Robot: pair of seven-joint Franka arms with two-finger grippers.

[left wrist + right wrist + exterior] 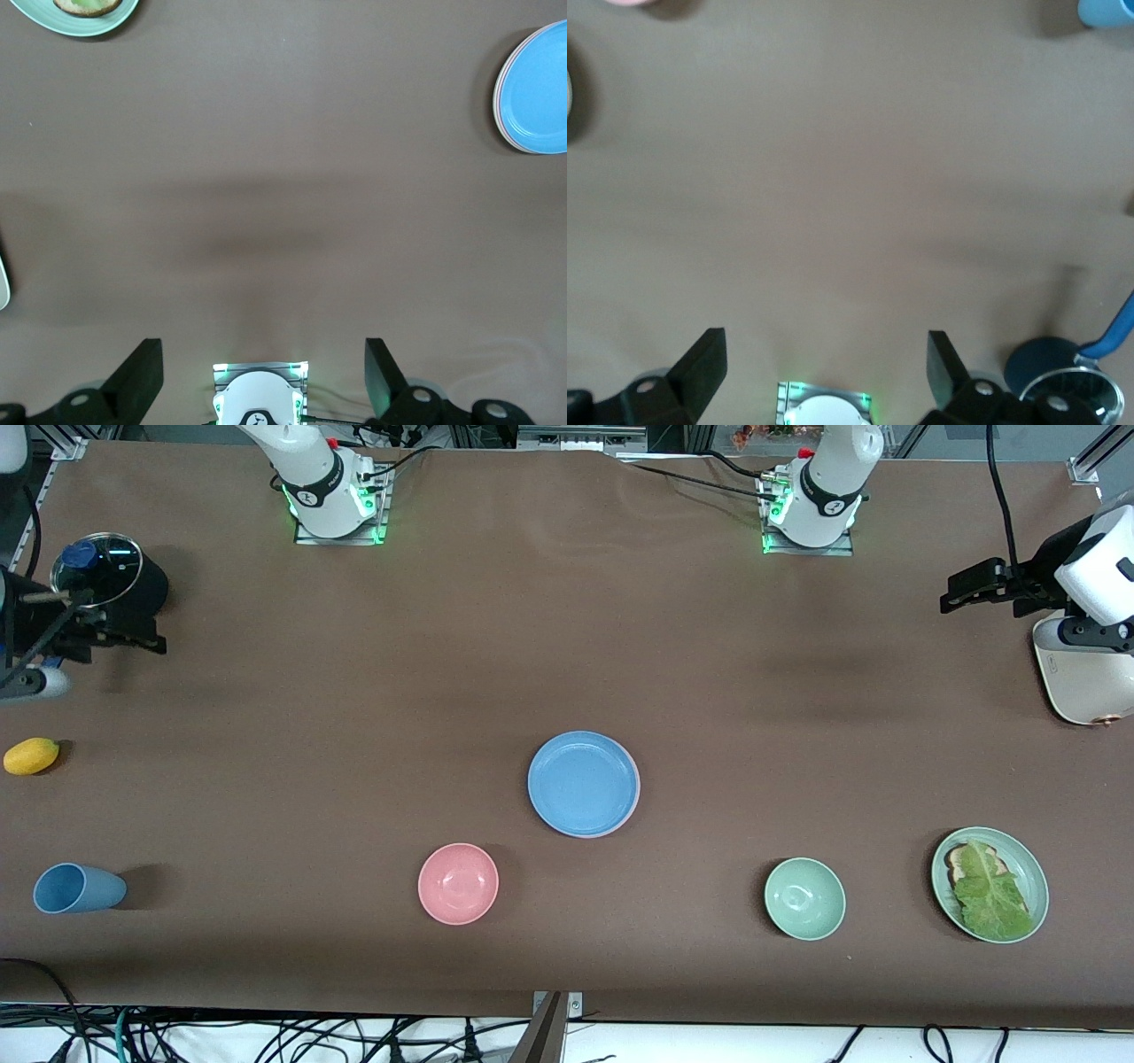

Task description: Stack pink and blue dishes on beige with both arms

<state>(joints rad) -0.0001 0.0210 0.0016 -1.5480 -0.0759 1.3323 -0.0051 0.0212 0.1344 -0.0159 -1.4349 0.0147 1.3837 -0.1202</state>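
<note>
Near the middle of the bench [567, 646] sits the blue plate [582, 782], the top of a stack; the left wrist view shows a pale rim [501, 113] peeping out from under it, and what lies lower still cannot be made out. Nearer the front camera and slightly toward the right arm's end sits a small pink bowl [458, 883]. Toward the left arm's end, close to the bench's near edge, stand a green bowl [804, 898] and a green plate [990, 884] carrying bread with a lettuce leaf [990, 890].

At the right arm's end of the bench, a blue cup [78, 888] lies on its side near the near corner, with a yellow fruit [31, 755] farther from the camera along that edge. A black pot with a glass lid [111, 577] stands farther up the same edge. At the left arm's end a white appliance [1083, 677] rests by the edge.

Both arms are drawn up high at their own ends of the bench. The left gripper [264, 376] hangs over bare bench near its end, fingers spread wide and holding nothing. The right gripper [826, 372] is over the bench beside the pot, its fingers likewise spread apart and empty.
</note>
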